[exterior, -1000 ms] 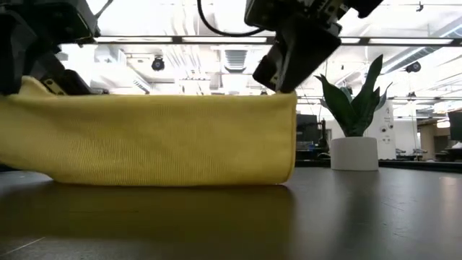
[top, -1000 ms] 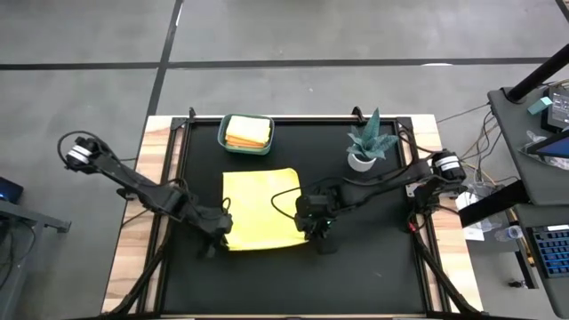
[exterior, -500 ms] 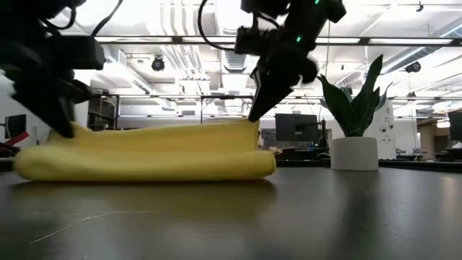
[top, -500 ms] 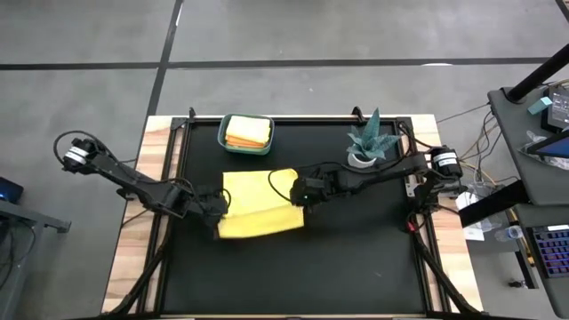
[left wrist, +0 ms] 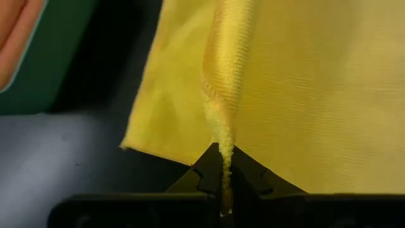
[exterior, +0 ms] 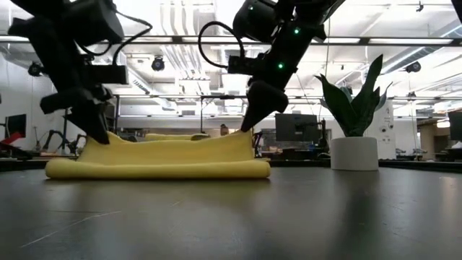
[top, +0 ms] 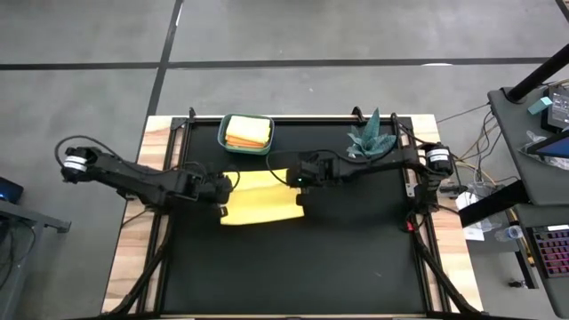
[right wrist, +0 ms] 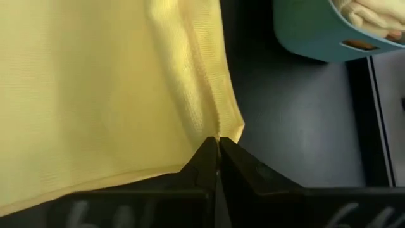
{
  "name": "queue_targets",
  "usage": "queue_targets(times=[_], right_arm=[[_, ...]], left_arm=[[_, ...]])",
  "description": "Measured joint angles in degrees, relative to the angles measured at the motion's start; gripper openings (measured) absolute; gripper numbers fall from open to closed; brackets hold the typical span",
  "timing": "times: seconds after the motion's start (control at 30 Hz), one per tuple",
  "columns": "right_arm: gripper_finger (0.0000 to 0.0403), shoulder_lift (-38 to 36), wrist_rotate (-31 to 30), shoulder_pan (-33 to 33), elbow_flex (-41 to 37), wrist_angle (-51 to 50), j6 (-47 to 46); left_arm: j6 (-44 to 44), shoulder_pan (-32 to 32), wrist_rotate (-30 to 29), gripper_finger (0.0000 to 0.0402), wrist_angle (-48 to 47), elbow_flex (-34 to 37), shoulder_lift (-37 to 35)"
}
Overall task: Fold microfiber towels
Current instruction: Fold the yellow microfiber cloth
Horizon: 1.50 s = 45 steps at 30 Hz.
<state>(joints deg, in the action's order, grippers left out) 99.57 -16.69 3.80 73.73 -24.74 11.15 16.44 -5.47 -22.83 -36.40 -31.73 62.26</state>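
**Yellow towel folded in half, both arms pinching its far corners**

The yellow towel [top: 258, 203] lies on the black table [top: 356, 258] a little left of its middle, just in front of the teal bin [top: 246, 133] at the far edge. It is doubled over into a band whose long axis runs left to right across the table; the rounded fold faces the near edge, as the low view shows, and the loose edges point toward the far edge.

The left gripper [top: 220, 188] sits at the towel's far left corner. Its fingers [left wrist: 212, 168] are closed tight, with a ridge of yellow cloth pinched between the tips. The right gripper [top: 296, 182] is at the far right corner, and its fingers [right wrist: 209, 158] are likewise pressed together on the cloth's edge. In the low view both pinched corners stand slightly higher than the rest of the towel.

The bin holds more folded cloths [top: 247, 132], orange and yellow. A potted plant [top: 367, 140] stands near the far right corner of the table, just beside the right arm.
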Motion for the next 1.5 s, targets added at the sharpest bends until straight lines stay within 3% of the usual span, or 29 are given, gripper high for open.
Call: queue_targets(times=[0.57, 1.07, 1.5], right_arm=[[0.0008, 2.5, -1.9, 2.5, 0.0, 2.9, 0.4], [0.0008, 3.0, -2.9, 3.6, 0.0, 3.3, 0.9], [0.0018, 3.6, -2.9, 5.1, 0.0, 4.5, 1.0]], left_arm=[[-8.4, 8.9, -0.4, 0.0, 5.5, 0.0, 7.9], [-9.4, 14.4, -3.9, 0.0004, 8.3, -0.1, 12.7], [-9.9, 15.3, -7.2, 0.0145, 9.7, -0.1, 11.5]])
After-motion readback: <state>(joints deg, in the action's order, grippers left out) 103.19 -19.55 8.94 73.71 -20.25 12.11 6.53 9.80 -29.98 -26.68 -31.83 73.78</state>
